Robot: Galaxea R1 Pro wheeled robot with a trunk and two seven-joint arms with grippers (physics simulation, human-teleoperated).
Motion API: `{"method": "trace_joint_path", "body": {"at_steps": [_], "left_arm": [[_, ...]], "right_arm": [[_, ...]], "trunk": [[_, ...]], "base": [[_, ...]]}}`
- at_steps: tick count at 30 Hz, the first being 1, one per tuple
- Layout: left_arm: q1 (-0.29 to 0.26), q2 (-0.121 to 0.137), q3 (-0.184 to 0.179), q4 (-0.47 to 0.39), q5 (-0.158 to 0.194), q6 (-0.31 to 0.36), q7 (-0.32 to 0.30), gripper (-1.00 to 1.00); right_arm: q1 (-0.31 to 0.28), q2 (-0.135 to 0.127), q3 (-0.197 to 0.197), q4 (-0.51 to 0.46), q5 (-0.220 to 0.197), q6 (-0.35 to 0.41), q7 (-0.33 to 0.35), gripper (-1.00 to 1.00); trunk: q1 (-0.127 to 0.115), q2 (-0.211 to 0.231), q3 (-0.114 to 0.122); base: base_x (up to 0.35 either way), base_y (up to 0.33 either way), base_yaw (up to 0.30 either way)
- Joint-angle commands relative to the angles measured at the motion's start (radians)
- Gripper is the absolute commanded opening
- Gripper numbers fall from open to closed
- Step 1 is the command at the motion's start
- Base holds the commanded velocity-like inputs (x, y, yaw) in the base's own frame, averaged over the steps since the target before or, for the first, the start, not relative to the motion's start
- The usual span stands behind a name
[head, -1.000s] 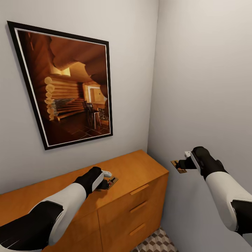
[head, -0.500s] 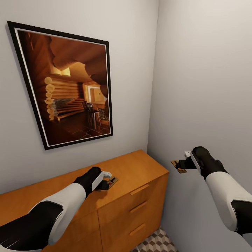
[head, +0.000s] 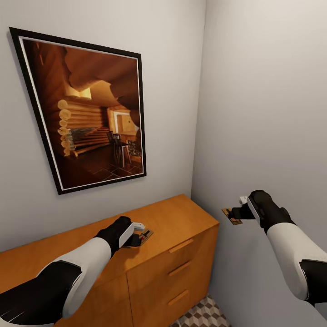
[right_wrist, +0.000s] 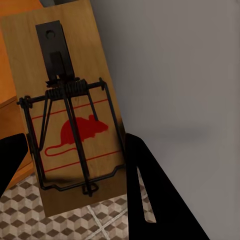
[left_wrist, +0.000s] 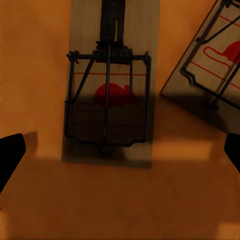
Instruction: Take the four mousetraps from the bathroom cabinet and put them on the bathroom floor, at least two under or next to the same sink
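Mousetrap (left_wrist: 107, 85) flat on cabinet (head: 181, 218) top, dead ahead between wide-open empty left claw (head: 136, 236) tips, long axis along approach; right claw (head: 238, 212) clamped on second trap (right_wrist: 70, 115), off the cabinet's side.

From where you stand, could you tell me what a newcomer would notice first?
Probably the big framed picture of a log cabin room on the wall above the orange cabinet. Next, the right gripper holding a mousetrap in mid-air beside it, while the left gripper hovers over another mousetrap on the cabinet top.
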Motion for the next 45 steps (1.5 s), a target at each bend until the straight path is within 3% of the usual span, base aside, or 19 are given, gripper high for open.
{"method": "trace_joint_path", "body": {"at_steps": [1,45], "left_arm": [[-0.001,0.000,-0.006,-0.001,0.011,0.004,0.007,1.00],[-0.001,0.001,-0.011,-0.003,0.006,0.003,0.014,1.00]], "right_arm": [[-0.001,0.000,-0.004,-0.001,0.011,0.003,0.009,-1.00],[-0.001,0.000,-0.004,-0.001,0.011,-0.004,0.009,-1.00]], "trunk": [[0.000,-0.001,-0.002],[0.000,-0.001,-0.002]], "base": [[0.000,0.000,0.000],[0.000,0.000,0.000]]}}
